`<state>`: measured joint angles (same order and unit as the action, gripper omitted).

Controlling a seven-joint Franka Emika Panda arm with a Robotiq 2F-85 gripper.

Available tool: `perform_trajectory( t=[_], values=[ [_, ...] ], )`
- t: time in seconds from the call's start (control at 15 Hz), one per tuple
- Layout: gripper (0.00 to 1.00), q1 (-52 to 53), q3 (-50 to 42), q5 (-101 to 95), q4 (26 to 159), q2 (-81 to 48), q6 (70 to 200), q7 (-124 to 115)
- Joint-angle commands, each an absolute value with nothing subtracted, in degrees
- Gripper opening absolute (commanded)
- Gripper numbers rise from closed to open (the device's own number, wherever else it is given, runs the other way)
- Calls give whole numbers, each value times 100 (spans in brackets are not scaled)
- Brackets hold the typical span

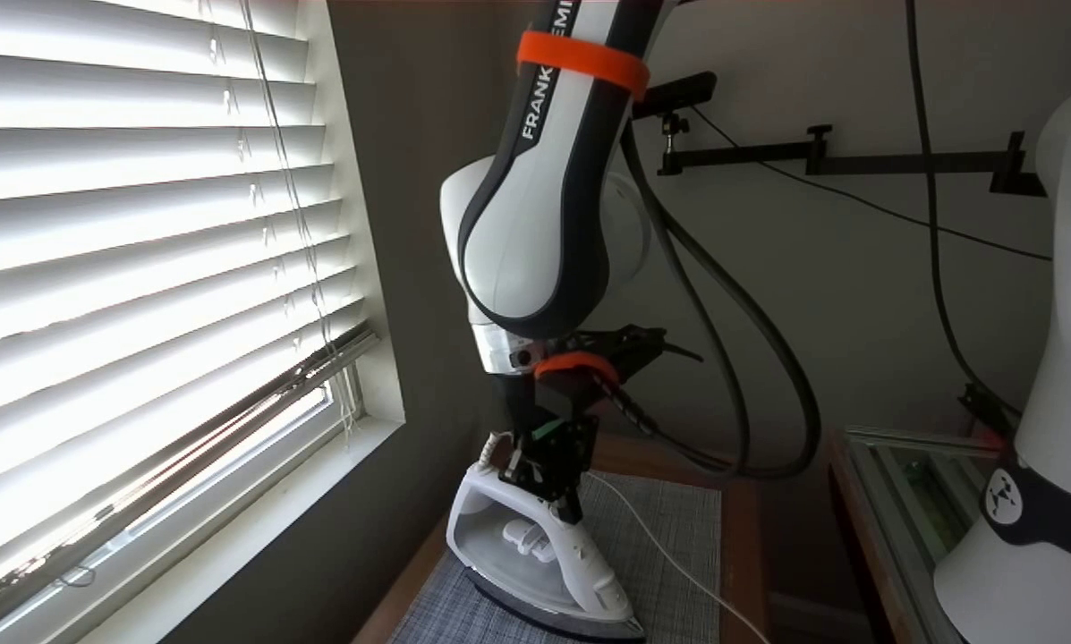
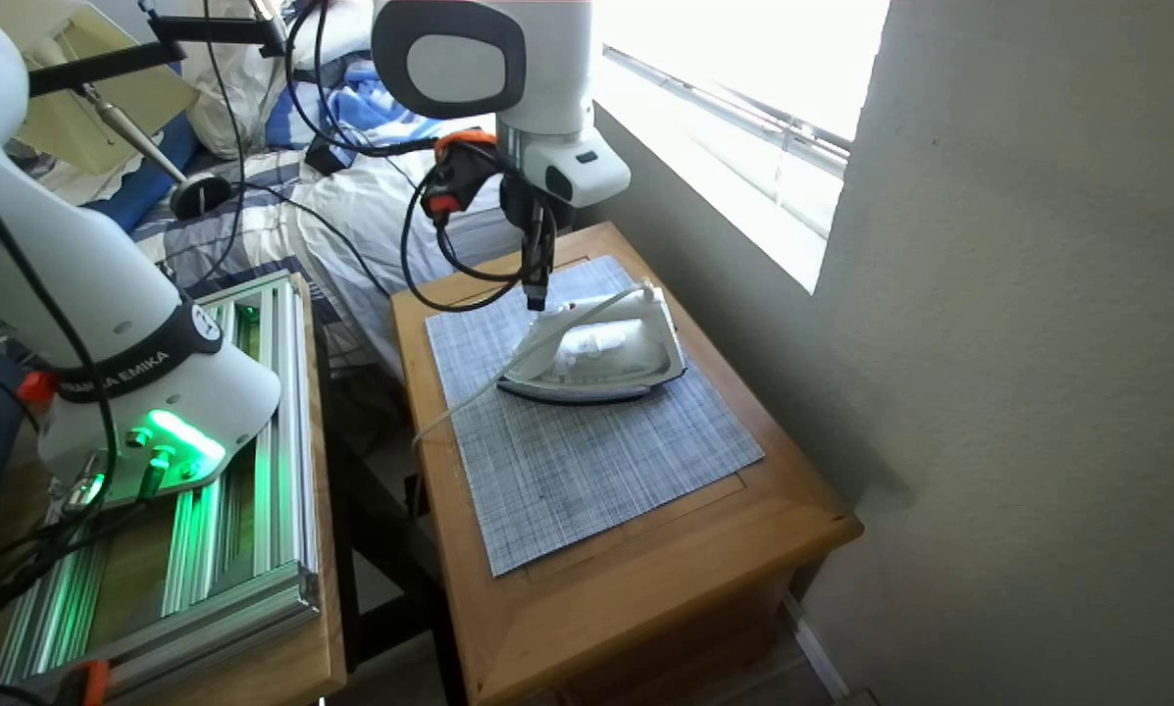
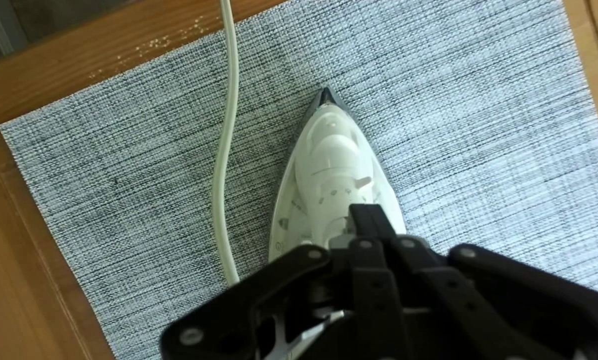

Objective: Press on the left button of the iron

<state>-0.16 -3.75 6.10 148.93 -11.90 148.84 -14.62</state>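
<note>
In an exterior view my arm (image 1: 544, 215) reaches down from the top centre, an orange band (image 1: 582, 63) wrapped round its upper part. At its lower end the gripper (image 1: 571, 512) points down over the handle (image 1: 590, 565) of the white iron (image 1: 539, 572). The iron sits at the bottom centre of the frame, flat on a grey woven mat (image 1: 678, 519) that covers part of a wooden table (image 1: 743, 546). Its pointed front is turned to the lower right. I can't tell from here whether I'm touching the handle. Bright slatted blinds (image 1: 141, 197) fill the left side.

In an exterior view I have the iron in the middle of the frame, its front turned left. The gripper shows as a slim dark column ending right at the iron's upper left edge; contact is again unclear to me. My arm's white base (image 2: 126, 324) stands at the left with a green light (image 2: 186, 434) glowing on it. A bed (image 2: 351, 230) takes the upper left, a plain wall (image 2: 1018, 294) the right.

In the wrist view the gripper comes in from the bottom, and I can see it is narrow: its fingertips (image 3: 360, 220) meet side by side over the handle. The iron points to the top of the frame, its rear hidden beneath the gripper. A small lever (image 3: 363, 182) juts from the handle just above the fingertips. The white cord (image 3: 220, 185) runs down the left of the iron, apart from it.
</note>
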Motion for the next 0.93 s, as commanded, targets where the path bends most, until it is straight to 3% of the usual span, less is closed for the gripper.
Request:
perform_trajectory(
  t=[0.0,0.6,0.67,0.73,0.87],
  values=[
    [0,71,-467,305,15024,-892,14900,-1806],
    [0,44,-460,-212,15129,-443,14817,-2360],
    [26,29,-434,-168,15143,-398,14827,-2323],
    [28,21,-427,-170,15147,-367,14820,-2315],
    [41,18,-431,-234,15178,-279,14838,-2373]
  ],
)
